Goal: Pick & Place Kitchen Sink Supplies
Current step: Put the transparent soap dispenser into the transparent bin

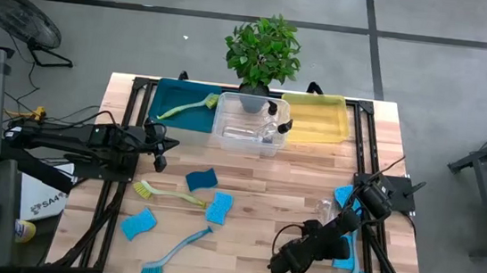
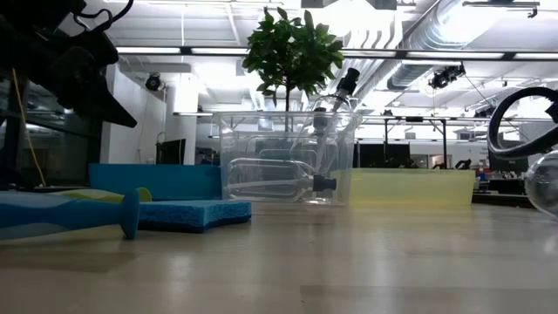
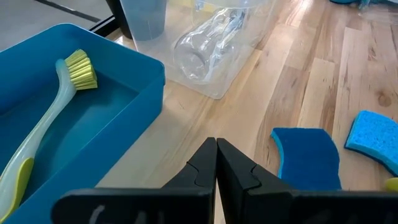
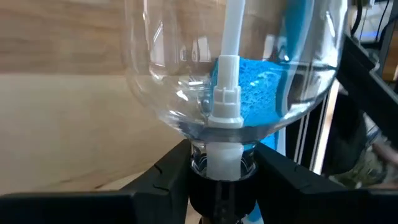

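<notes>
Clear pump bottle (image 4: 230, 81) is sitting in the right gripper (image 4: 221, 165), jaws clamping its black neck collar; the white dip tube is showing through the rounded body. From above, that bottle (image 1: 330, 209) is barely readable, a faint glint near the table's right edge, with the right gripper (image 1: 320, 229) and arm covering much of it. In the low view only a curved sliver of it (image 2: 542, 183) is showing at the frame edge.

A blue sponge (image 4: 264, 84) is lying behind the bottle, seen distorted through the plastic. A blue brush (image 1: 352, 268) beside the right arm is mostly in view.

Left gripper (image 3: 216, 163) is hovering over bare wood just in front of the teal bin (image 3: 124, 112), jaws pressed together, holding nothing. A dark blue sponge (image 3: 308, 155) is lying just beside it, a lighter sponge (image 3: 373, 134) being cut off at the frame edge.

A yellow-green brush (image 3: 43, 124) is resting in the teal bin, handle end cut off. Another bottle (image 3: 208, 43) is lying on its side in the clear bin (image 1: 249, 124); a second one there is hard to separate from the walls.

Mid-table: a second yellow-green brush (image 1: 166, 193), another blue brush (image 1: 174, 251), a far-left sponge (image 1: 138, 224).

Yellow bin (image 1: 317, 117) contents: cannot tell. Potted plant (image 1: 262, 53) is standing behind the bins.
</notes>
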